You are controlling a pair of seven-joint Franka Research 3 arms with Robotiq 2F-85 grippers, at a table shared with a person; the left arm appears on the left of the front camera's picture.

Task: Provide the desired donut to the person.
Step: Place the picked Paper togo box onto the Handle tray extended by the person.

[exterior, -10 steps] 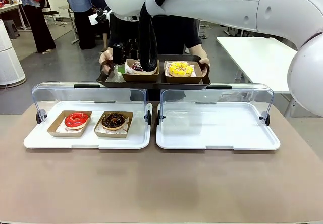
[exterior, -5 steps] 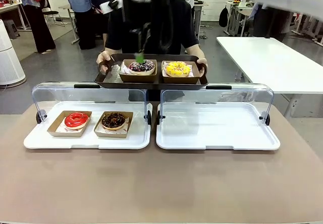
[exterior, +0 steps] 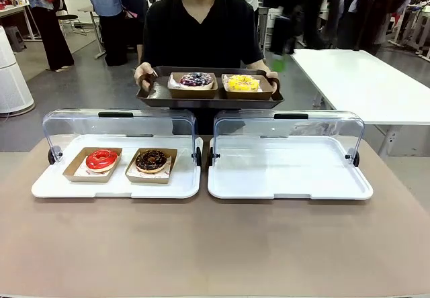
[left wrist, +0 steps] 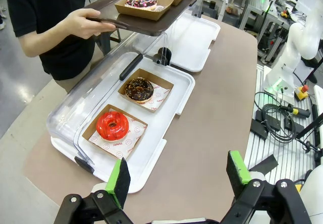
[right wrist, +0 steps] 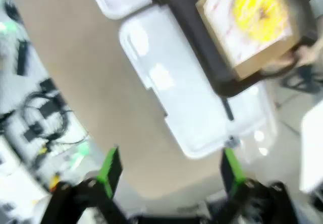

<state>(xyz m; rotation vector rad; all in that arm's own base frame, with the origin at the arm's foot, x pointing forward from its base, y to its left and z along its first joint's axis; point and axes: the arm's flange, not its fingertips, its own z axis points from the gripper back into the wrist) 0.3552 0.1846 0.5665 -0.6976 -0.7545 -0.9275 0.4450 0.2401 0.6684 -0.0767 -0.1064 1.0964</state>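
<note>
Person behind the bench holding dark tray with sprinkled donut and yellow donut, red donut and chocolate donut in left case, left tool released above bench edge in left wrist view, right tool released, blurred, beside yellow donut's box in right wrist view.

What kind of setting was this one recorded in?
Probably a robotics lab staged as a donut counter: clear-lidded display trays on the table, a person holding a serving tray, work tables and cables around.

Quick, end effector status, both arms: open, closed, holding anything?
Left end effector: open, holding nothing.
Right end effector: open, holding nothing.
</note>
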